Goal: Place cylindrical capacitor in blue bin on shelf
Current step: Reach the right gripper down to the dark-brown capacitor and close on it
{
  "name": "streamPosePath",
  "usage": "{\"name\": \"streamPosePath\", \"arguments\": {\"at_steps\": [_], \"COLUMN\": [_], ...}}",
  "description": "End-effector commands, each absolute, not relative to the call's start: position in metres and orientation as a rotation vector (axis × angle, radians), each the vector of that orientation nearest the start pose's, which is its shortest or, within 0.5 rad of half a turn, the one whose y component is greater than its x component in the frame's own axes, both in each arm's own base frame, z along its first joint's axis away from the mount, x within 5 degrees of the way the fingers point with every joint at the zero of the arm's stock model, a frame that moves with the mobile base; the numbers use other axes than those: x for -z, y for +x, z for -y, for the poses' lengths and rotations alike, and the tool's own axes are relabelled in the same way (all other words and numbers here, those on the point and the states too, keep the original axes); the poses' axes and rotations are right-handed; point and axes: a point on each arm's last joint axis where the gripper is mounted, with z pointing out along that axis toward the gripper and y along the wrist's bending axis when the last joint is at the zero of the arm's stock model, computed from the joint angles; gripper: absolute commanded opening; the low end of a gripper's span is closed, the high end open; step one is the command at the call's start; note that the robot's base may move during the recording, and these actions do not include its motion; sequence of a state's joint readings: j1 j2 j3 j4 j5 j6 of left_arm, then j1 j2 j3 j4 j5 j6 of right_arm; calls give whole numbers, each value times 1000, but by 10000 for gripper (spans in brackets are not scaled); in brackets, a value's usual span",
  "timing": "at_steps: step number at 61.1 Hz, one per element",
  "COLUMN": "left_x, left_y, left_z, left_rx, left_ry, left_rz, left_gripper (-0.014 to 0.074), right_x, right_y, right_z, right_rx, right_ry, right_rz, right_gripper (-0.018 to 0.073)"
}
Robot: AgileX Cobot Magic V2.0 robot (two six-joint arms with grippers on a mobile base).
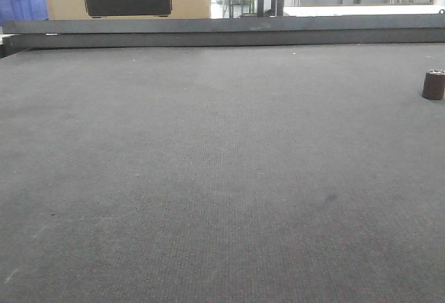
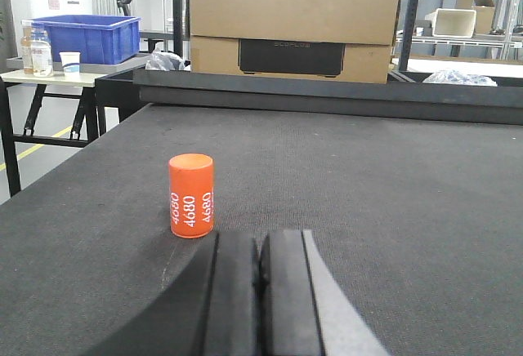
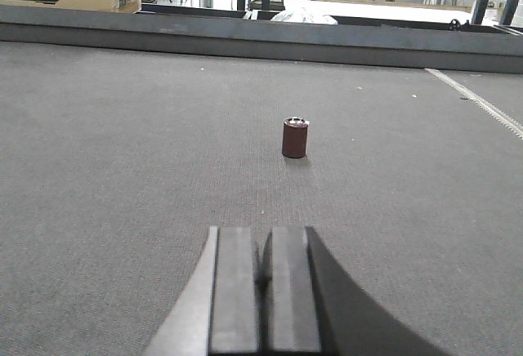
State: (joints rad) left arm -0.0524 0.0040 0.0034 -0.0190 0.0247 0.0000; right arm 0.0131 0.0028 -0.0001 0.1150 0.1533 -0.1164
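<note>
Dark brown, the cylindrical capacitor [image 3: 295, 137] stands upright on the grey mat [image 3: 122, 168], ahead of my right gripper [image 3: 264, 246], pads pressed together, empty. Reaching without spreading them, I'd topple it. My left gripper [image 2: 261, 250], likewise closed, faces an orange cylinder [image 2: 191, 195], a possible mix-up.

Your left gripper [image 2: 261, 243]: two flat matte-black pads [image 2: 237, 291], rectangular, square-cut tips, thin dark seam between them. Black curved shoulder on left side, paler grey wedge on right.

Your right gripper [image 3: 263, 242]: same twin slab pads [image 3: 290, 291], dark grey. Flanks mirrored: pale grey wedge on left, black curved shoulder on right.
</note>
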Motion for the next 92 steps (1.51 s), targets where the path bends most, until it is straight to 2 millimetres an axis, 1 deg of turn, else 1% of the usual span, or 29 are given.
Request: {"name": "streamPosePath", "arguments": {"at_steps": [1,37,45,54,60,64,65,69,73,74,76,77,78,80,83,85,89,92], "left_x": [-212,-213,-215,-220,-226,-227,-229,-245,-265,-273,-281,-290,-293,-305,-318,-325,-340,-353], "left_y": [56,56,56,55,54,54,54,50,44,43,42,40,40,39,40,41,45,52], "left_z": [3,3,3,3,3,3,3,2,2,2,2,2,2,2,2,3,3,3], "left_rx": [64,64,64,64,64,64,64,65,67,67,67,68,68,67,60,60,60,60], "left_ry": [22,22,21,19,17,17,17,16,16,16,18,18,19,22,28,30,32,33], "left_rz": [-1494,-1490,-1459,-1403,-1336,-1327,-1326,-1288,-1247,-1241,-1260,-1255,-1286,-1304,-1368,-1409,-1460,-1494], "left_gripper": [-111,-111,-111,-111,-111,-111,-111,-111,-111,-111,-111,-111,-111,-111,-111,-106,-63,4], "right_x": [-200,-200,-202,-205,-212,-219,-220,-224,-244,-249,-264,-270,-279,-294,-313,-323,-343,-359], "right_y": [56,56,56,56,56,55,55,55,50,49,45,43,39,33,26,25,26,31], "right_z": [-2,-2,-2,-2,-1,0,0,1,1,1,0,0,0,-1,-2,-3,-3,-4], "right_rx": [-20,-18,-17,-14,-7,-1,-1,-26,-74,-78,-85,-87,-90,-95,-102,-105,-110,-110], "right_ry": [-28,-29,-27,-24,-15,-8,-5,24,61,61,59,56,53,46,35,27,19,18], "right_rz": [-1624,-1624,-1608,-1573,-1492,-1417,-1403,-1375,-1338,-1328,-1303,-1293,-1272,-1249,-1238,-1262,-1281,-1289], "right_gripper": [-162,-162,-162,-162,-162,-162,-162,-162,-162,-162,-162,-162,-162,-162,-162,-162,-157,-115]}}
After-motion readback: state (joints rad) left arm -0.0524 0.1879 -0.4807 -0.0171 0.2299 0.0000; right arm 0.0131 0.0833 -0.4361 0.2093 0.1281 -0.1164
